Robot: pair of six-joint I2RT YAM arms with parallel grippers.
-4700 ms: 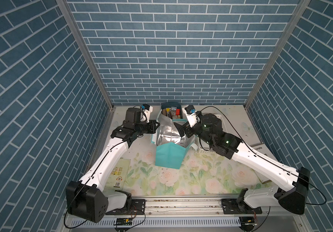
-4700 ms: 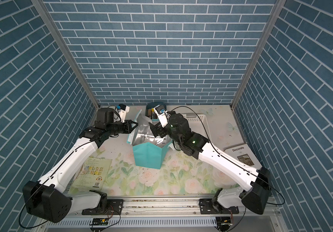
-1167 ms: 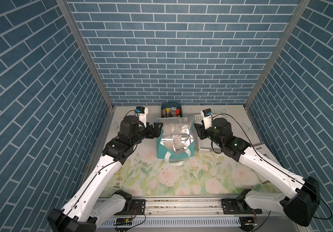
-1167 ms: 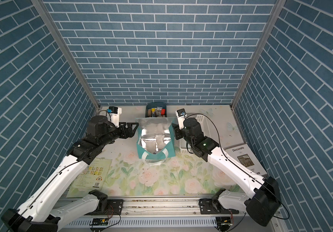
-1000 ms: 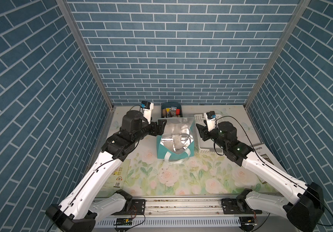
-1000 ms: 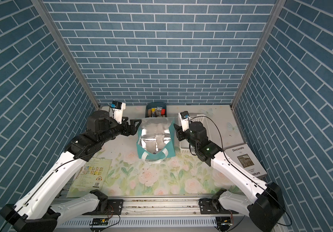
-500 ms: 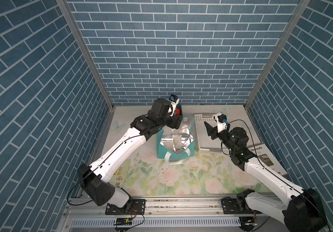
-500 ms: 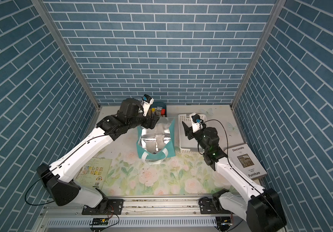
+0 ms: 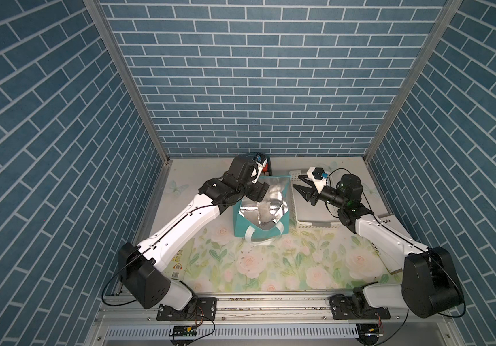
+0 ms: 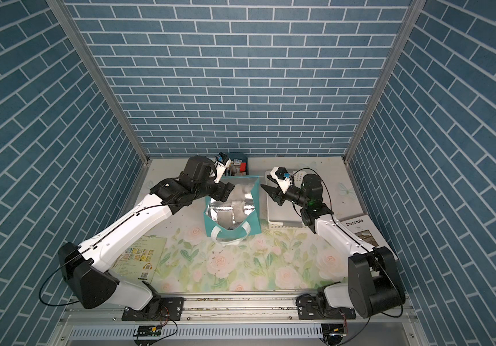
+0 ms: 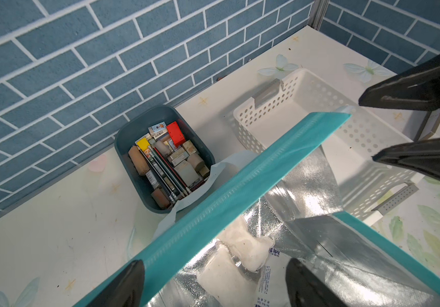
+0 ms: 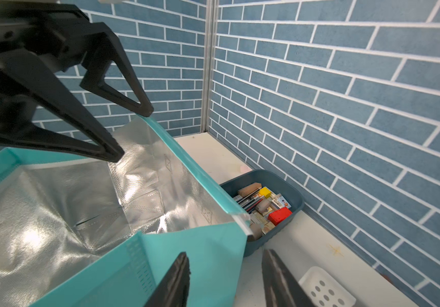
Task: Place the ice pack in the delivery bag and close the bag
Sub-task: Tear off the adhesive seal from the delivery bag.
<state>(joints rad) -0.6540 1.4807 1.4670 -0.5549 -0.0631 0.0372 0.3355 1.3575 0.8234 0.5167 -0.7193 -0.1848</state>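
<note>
Left gripper (image 11: 214,263) is positioned over the mouth of the tall teal non-woven delivery bag with silver foil lining and white strap handles (image 9: 239,223). Its jaws are spread wide and nothing is carried. One finger is seen outside the teal back rim and the other inside over the foil, so the rim is straddled but not clamped. This posture is judged to suit a drop straight into the opening, or a pinch of the rim if needed.

Directly below this gripper, on the foil floor of the bag, the white, soft, lumpy ice pack with a printed film edge (image 11: 250,252) is lying loose. It is touched by neither gripper, so the placement is judged as made.

Right gripper (image 12: 225,253) is held just beside the bag's opposite upper corner, jaws apart with nothing between them. Contact with the rim cannot be confirmed. It is judged to be stationed there to steady the mouth should the soft wall slump.

Under and behind the right gripper, the white perforated plastic basket (image 10: 282,223) is seen. Beyond both grippers, against the back wall, the small dark blue bin (image 11: 123,138) of small boxes and pencils is left alone, being no part of the task.
</note>
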